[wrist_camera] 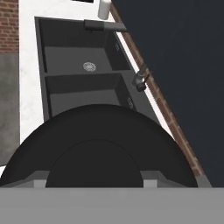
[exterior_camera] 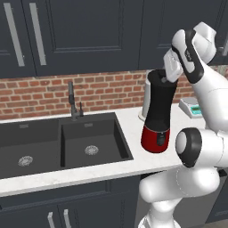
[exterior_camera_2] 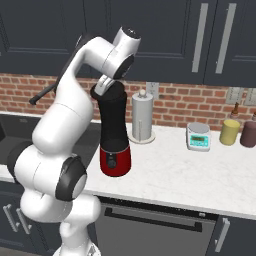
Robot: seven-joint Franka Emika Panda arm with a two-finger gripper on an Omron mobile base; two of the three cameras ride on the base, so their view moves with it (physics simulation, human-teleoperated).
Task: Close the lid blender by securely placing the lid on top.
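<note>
The blender [exterior_camera: 157, 111] stands upright on the white counter: a tall black jar on a glossy red base, right of the sink. It shows again in the right base view as the blender [exterior_camera_2: 114, 132]. My gripper [exterior_camera: 169, 73] sits at the jar's top rim, tilted sideways, shut on the lid [wrist_camera: 105, 131]. In the hand view the lid is a wide black disc with a raised round centre, right against my gripper [wrist_camera: 94, 179]. From the base views the lid blends with the black jar top [exterior_camera_2: 113, 90], so I cannot tell whether it is seated flat.
A dark double sink [exterior_camera: 62, 142] with a faucet [exterior_camera: 72, 102] lies left of the blender. Behind it stands a white paper-towel roll [exterior_camera_2: 141, 120]. Further right are a small scale [exterior_camera_2: 198, 136], a yellow jar [exterior_camera_2: 229, 132] and a dark jar [exterior_camera_2: 248, 134]. Dark cabinets hang close overhead.
</note>
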